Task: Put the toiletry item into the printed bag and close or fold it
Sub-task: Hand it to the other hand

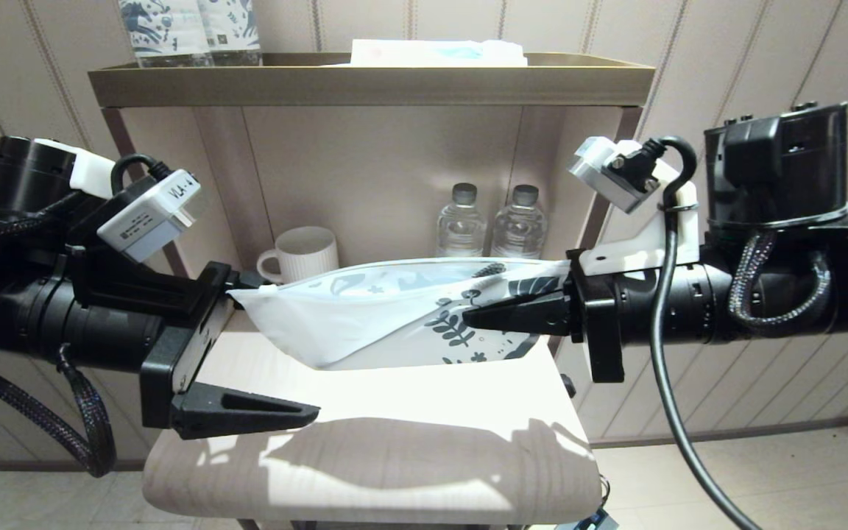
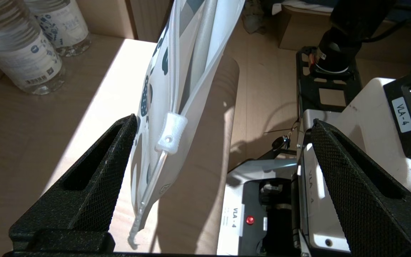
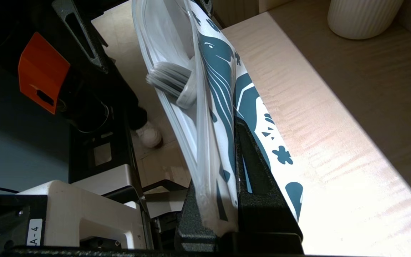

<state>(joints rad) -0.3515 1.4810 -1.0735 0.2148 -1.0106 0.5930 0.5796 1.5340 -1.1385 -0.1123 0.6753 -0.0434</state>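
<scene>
The right gripper clamps the printed end of the printed bag, holding it above the table. The left gripper is spread wide around the zip slider. The toothbrush lies inside. Closing looks underway; next, the left gripper should pinch the slider and draw it along.

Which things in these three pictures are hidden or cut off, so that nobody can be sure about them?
- Toothbrush: only the head end shows in the right wrist view; the bag covers the handle's far end.
- Zip slider: the left wrist view does not settle how far the seal is closed.
- Left gripper: head view hides the upper finger behind the bag corner.
- Packs on the shelf top: cut off by the head view's edge.
</scene>
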